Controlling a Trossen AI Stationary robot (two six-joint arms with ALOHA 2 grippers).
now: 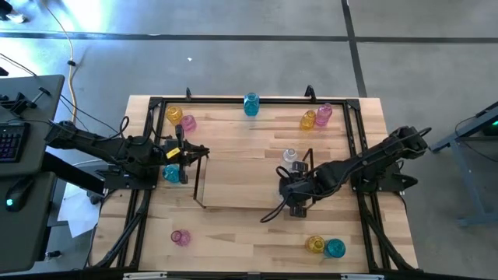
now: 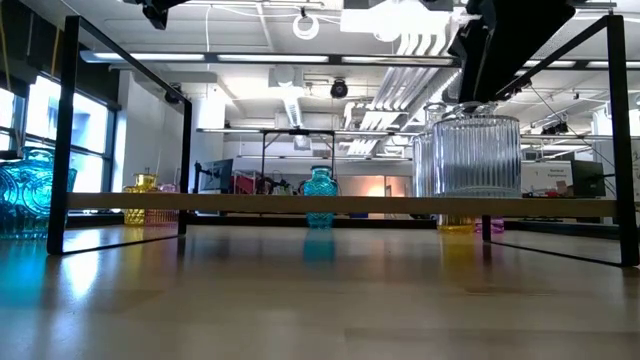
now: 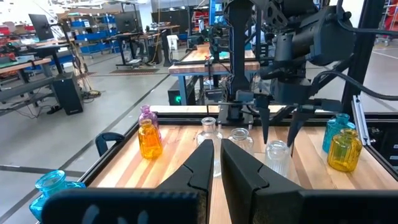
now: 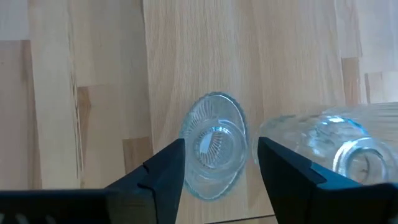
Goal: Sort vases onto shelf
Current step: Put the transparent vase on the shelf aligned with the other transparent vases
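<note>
Currently your right gripper (image 4: 217,168) hangs over a clear vase (image 4: 213,144) standing on the shelf (image 1: 204,204)'s right end, fingers parted, gripping nothing. Approach looks nearly finished; next, close on the vase. Left gripper (image 1: 204,152) waits closed, empty.

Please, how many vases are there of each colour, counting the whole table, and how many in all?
Pink vases: 3
Teal vases: 3
Yellow vases: 3
Clear vases: 3
Total: 12
</note>
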